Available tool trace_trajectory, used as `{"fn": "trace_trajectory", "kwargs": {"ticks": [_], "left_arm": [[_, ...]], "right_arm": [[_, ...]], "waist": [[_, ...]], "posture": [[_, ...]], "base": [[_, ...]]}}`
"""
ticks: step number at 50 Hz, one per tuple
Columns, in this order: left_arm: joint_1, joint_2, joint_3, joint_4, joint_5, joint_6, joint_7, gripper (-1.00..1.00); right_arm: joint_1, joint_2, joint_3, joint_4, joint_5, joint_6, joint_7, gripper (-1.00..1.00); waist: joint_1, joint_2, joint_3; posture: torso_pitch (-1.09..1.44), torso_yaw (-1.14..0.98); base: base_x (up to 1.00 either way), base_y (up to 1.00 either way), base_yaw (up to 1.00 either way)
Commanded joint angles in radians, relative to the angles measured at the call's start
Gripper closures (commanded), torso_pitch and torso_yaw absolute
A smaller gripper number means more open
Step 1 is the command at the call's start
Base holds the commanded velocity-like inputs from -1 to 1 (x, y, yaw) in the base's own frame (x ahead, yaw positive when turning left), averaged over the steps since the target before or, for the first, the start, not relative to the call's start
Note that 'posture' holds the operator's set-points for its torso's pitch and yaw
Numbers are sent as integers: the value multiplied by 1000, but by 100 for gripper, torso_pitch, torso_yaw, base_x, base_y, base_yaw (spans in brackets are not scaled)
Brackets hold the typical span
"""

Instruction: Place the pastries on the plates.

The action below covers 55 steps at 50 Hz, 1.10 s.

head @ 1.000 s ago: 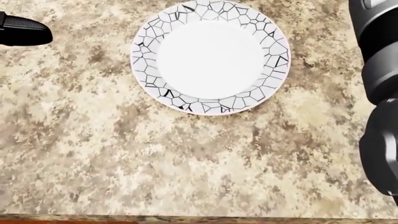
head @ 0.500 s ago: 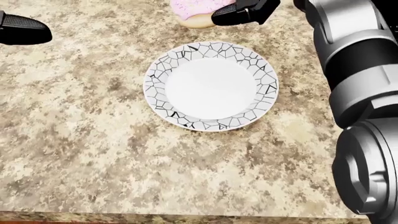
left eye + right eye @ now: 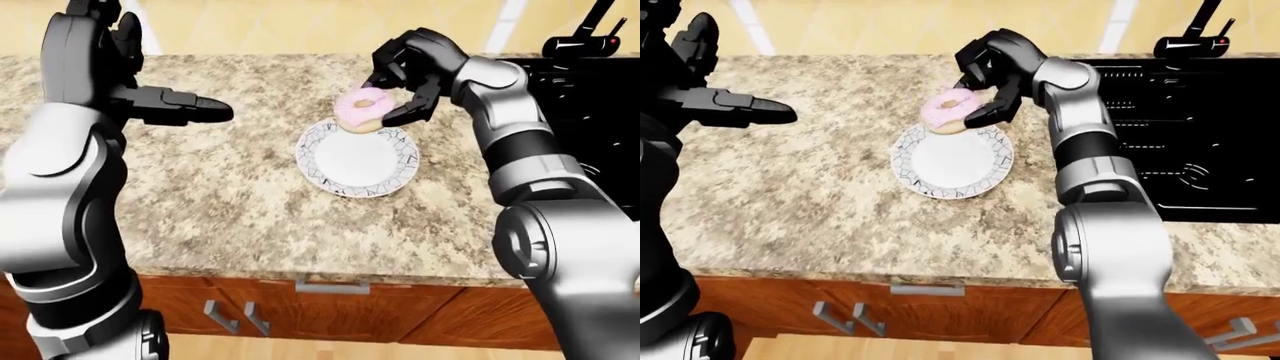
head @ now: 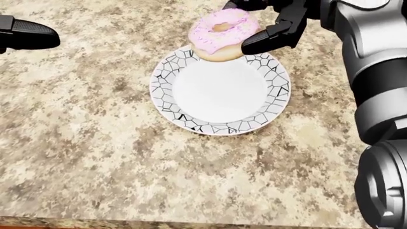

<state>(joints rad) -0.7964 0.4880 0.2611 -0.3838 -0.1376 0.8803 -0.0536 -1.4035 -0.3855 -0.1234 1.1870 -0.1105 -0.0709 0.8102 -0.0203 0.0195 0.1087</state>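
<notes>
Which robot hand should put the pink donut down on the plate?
The right hand. Its fingers already hold the pink donut over the plate's top rim in the head view. The left hand is empty, off at the left.

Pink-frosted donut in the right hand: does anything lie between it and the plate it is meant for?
Nothing visible does. The right hand holds the pink-frosted donut over the upper rim of the crackle-patterned plate, whose white centre is bare. The left hand is off to the views' left, well apart.
</notes>
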Motion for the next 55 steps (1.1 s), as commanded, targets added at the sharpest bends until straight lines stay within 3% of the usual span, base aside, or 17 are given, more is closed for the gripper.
{"fn": "trace_trajectory", "kwargs": {"ticks": [1,22,28,31,35,37,50,52,55], "left_arm": [[-26,13,11,-24,9,-31,1,-100],[-12,7,12,-31,32,-35,-15,-100],[-12,8,15,-31,38,-36,-20,-100],[-10,8,16,-32,39,-37,-21,-100],[-9,10,17,-33,41,-37,-25,-100],[-10,12,18,-32,42,-37,-25,-100],[-13,14,18,-30,45,-38,-26,-100],[-13,13,18,-27,44,-39,-27,-100],[-23,10,8,-13,48,-46,-27,-100]], "right_arm": [[-32,-6,-7,-47,30,2,31,100],[40,11,13,-116,37,67,145,100],[37,11,15,-118,37,84,158,12],[50,11,17,-132,34,93,167,-5],[55,12,18,-134,29,90,170,-48],[51,10,18,-132,28,88,175,-98],[28,-2,7,-135,24,74,153,-100],[8,2,-1,-149,35,89,119,-100],[-54,20,-30,-192,70,214,-44,-100]], "waist": [[1,2,-34],[-2,3,-35],[-3,5,-35],[-3,5,-34],[-3,5,-34],[-4,6,-34],[-3,7,-34],[-3,8,-34],[-1,9,-35]], "posture": [[9,0],[9,0],[9,0],[9,0],[9,0],[9,0],[9,0],[9,0],[9,0]], "base": [[0,0,0],[0,0,0],[0,0,0],[0,0,0],[0,0,0],[0,0,0],[0,0,0],[0,0,0],[0,0,0]]}}
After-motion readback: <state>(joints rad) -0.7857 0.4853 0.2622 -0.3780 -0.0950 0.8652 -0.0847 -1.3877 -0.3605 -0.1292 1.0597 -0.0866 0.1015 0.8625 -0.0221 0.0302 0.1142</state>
